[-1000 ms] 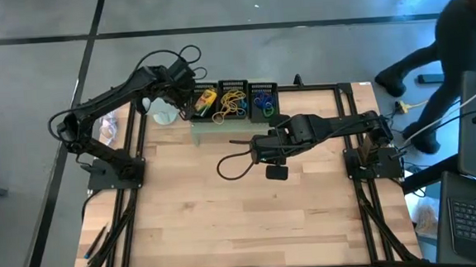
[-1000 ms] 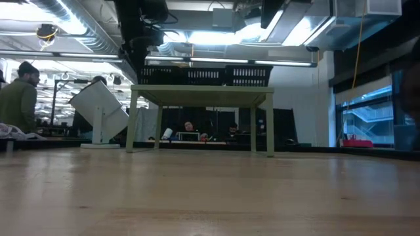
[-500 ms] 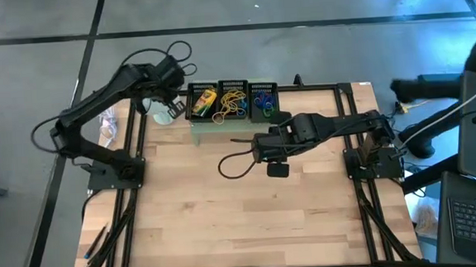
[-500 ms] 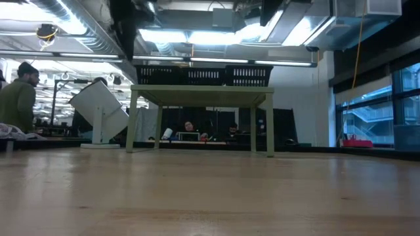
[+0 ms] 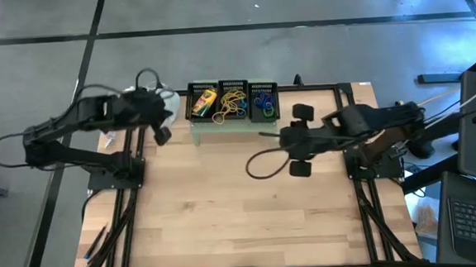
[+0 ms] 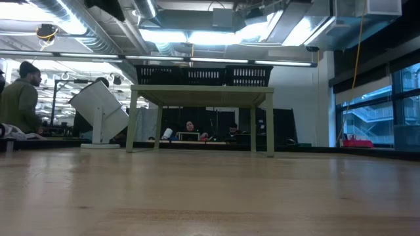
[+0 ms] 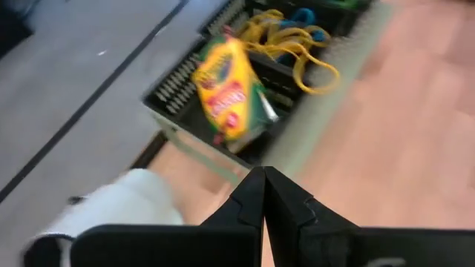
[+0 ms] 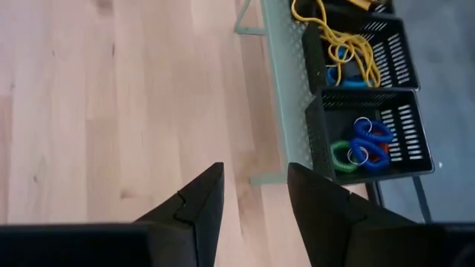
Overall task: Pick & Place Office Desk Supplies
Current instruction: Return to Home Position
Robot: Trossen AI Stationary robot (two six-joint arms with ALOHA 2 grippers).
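Note:
Three black mesh trays stand in a row on the pale green stand [image 5: 231, 124] at the table's far edge. The left tray [image 5: 203, 101] holds a yellow crayon box [image 7: 228, 95]. Tan-yellow rubber bands [image 8: 343, 35] and a blue piece lie in the middle tray [image 5: 233, 98]. Blue, green and red clip rings [image 8: 364, 144] fill the right tray [image 5: 263, 100]. My left gripper [image 5: 162, 135] is shut and empty, off the stand's left end. My right gripper [image 8: 252, 189] is open and empty above the bare wood, to the right of the stand.
A white object [image 5: 166, 100] sits on the table near its far left corner. A black cable loop [image 5: 260, 162] hangs from the right arm over the table's middle. In the low view the stand [image 6: 200, 95] is far off, with people in the room behind.
My left gripper has drawn back from above the left tray toward the table's left edge and risen, staying shut. My right gripper has pulled back toward the right edge and risen, its gap unchanged. A person by the table's right side has walked out of the high view.

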